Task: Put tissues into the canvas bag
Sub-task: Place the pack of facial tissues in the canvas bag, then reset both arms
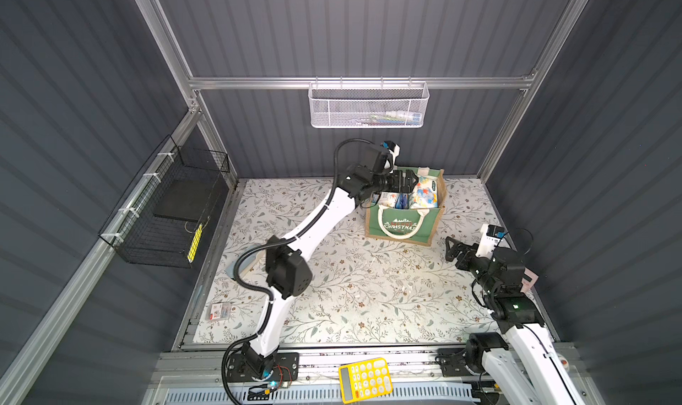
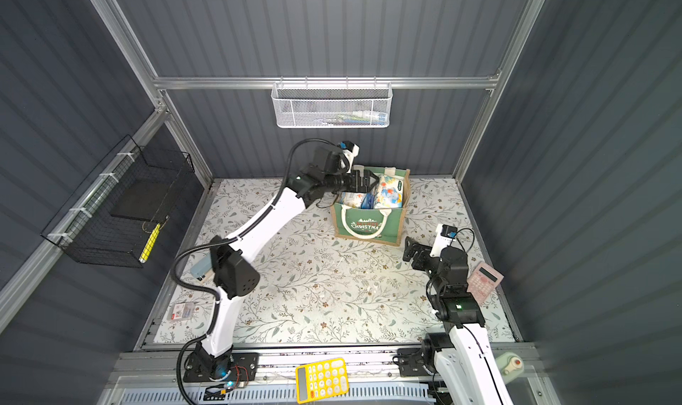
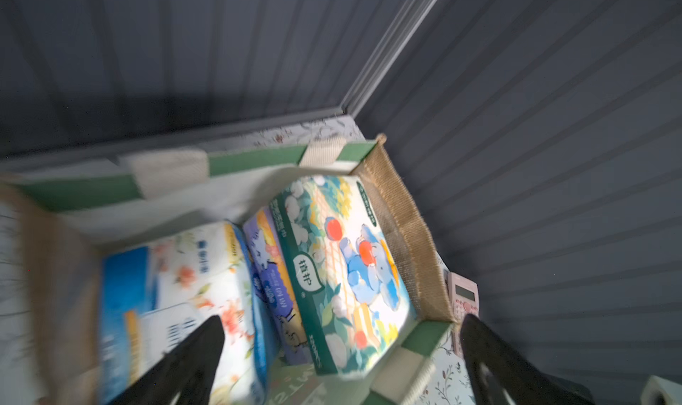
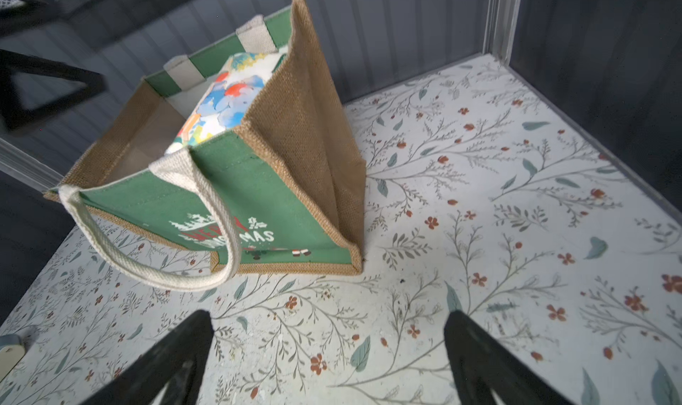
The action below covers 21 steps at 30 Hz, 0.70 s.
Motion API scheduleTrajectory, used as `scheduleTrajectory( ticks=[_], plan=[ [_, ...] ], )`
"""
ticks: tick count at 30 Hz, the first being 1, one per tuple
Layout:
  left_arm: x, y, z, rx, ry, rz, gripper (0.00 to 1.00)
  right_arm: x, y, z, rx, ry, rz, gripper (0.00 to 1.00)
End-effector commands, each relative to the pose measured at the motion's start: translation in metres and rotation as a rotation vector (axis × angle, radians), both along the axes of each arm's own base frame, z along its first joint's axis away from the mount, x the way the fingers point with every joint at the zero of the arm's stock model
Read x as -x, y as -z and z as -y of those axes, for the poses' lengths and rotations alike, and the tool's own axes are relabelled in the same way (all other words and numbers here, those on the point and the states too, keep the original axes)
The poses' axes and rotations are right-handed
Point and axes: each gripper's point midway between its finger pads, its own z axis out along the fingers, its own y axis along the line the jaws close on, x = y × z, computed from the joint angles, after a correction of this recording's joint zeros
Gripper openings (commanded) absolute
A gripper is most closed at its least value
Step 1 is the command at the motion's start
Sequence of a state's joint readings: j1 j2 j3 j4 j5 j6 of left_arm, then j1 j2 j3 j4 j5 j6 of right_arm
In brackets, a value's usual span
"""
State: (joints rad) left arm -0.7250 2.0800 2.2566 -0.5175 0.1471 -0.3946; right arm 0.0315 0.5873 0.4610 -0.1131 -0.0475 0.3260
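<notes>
Now my left claw (image 3: 341, 322) hangs wide open and empty above the boxy green-fronted, jute-sided canvas bag (image 1: 428, 222), far and right of centre on the floral table (image 1: 369, 292). Inside, side by side: a cartoon-printed white tissue pack (image 3: 350, 274), a purple pack (image 3: 267, 274), a white-blue-orange pack (image 3: 173, 281). My right claw (image 4: 328, 318) gapes empty, nearer and right.

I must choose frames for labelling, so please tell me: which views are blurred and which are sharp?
Left wrist view: motion blur, strongest on the bag and the white-blue tissue pack; the cartoon tissue pack is readable. Right wrist view: bag and table sharp. Both top views: sharp throughout.
</notes>
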Motion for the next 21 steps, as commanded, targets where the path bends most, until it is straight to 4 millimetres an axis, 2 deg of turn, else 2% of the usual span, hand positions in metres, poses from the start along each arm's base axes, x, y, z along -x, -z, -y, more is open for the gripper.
scheduleTrajectory(
  ticks=[1, 3, 6, 8, 10, 14, 18, 21],
  plan=[
    [0.017, -0.038, -0.058, -0.115, -0.099, 0.194, 1.00, -0.007, 0.003, 0.013, 0.078, 0.055, 0.078, 0.99],
    [0.027, -0.029, -0.094, -0.194, -0.182, 0.257, 1.00, -0.010, 0.011, 0.023, 0.133, 0.099, 0.117, 0.99],
    [0.043, 0.001, -0.151, -0.317, -0.319, 0.318, 1.00, -0.014, 0.023, 0.035, 0.214, 0.157, 0.175, 0.99],
    [0.051, 0.034, -0.195, -0.398, -0.424, 0.315, 1.00, -0.017, 0.031, 0.040, 0.254, 0.181, 0.212, 0.99],
    [0.061, 0.058, -0.236, -0.442, -0.513, 0.313, 1.00, -0.022, 0.037, 0.043, 0.271, 0.201, 0.234, 0.99],
    [0.080, 0.109, -0.308, -0.536, -0.694, 0.350, 1.00, -0.046, 0.054, 0.041, 0.304, 0.175, 0.191, 0.99],
    [0.087, 0.151, -0.359, -0.534, -0.845, 0.396, 1.00, -0.072, 0.059, 0.041, 0.348, 0.166, 0.194, 0.99],
    [0.077, 0.183, -0.381, -0.556, -0.882, 0.397, 1.00, -0.089, 0.083, 0.038, 0.340, 0.118, 0.140, 0.99]
  ],
)
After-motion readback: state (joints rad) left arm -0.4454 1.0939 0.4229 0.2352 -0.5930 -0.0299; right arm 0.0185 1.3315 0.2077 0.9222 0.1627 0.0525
